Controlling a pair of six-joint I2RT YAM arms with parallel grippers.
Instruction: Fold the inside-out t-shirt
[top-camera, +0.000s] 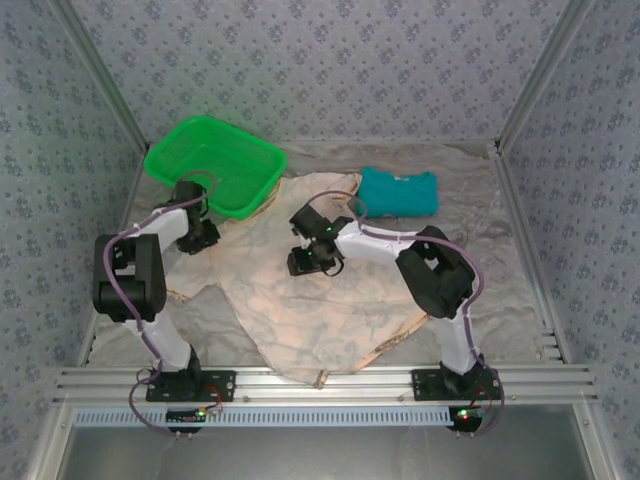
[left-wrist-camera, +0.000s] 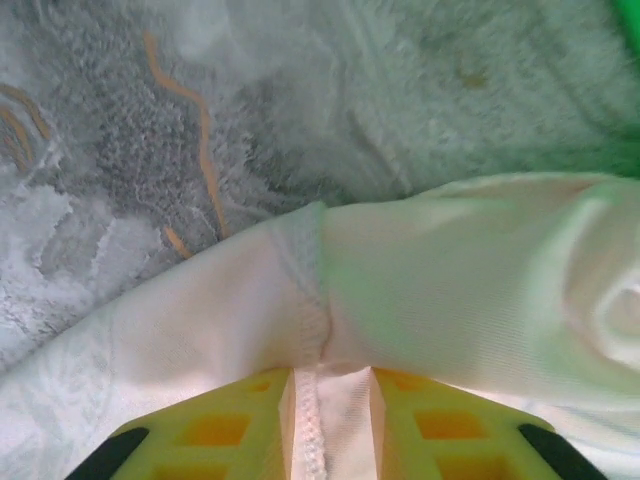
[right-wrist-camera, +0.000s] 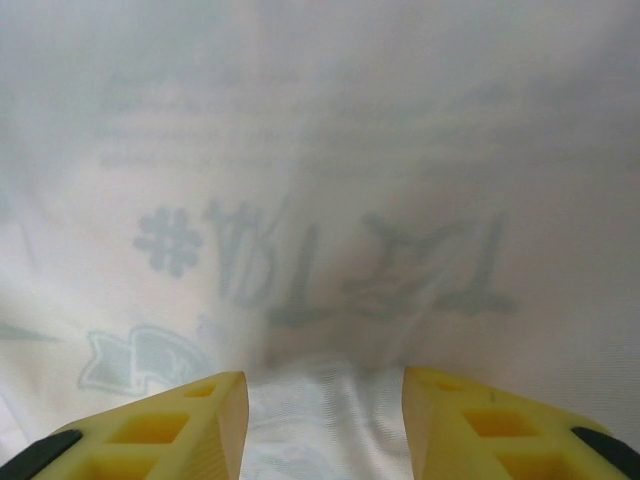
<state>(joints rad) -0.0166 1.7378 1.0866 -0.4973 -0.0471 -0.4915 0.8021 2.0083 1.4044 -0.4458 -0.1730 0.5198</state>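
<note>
On the grey crinkled surface (top-camera: 500, 250), the inside-out t-shirt (top-camera: 300, 310) lies spread loosely across the middle, pale side up and reaching to the near edge. Its outline is irregular. A darker strip is turned up along the near right hem. No tidy fold is evident.

A green plastic basket (top-camera: 230, 160) sits at the far left, its near corner just beside the shirt. A folded teal garment (top-camera: 398, 190) lies at the far centre-right, just beyond the shirt.

The left tool (top-camera: 197, 238) is at the shirt's far left edge, beside the basket. In the wrist view it (left-wrist-camera: 330, 375) is slightly open over a stitched seam of the shirt (left-wrist-camera: 450, 290).

The right tool (top-camera: 305, 262) is down on the shirt's middle. Its wrist view shows the tool (right-wrist-camera: 325, 385) with fingers apart and a pucker of cloth (right-wrist-camera: 320, 150) between them, over faint mirrored lettering. Whether that cloth is actually gripped cannot be told.

Assessment: the task is at an early stage. The garment is being handled, and all folding appears to remain.
</note>
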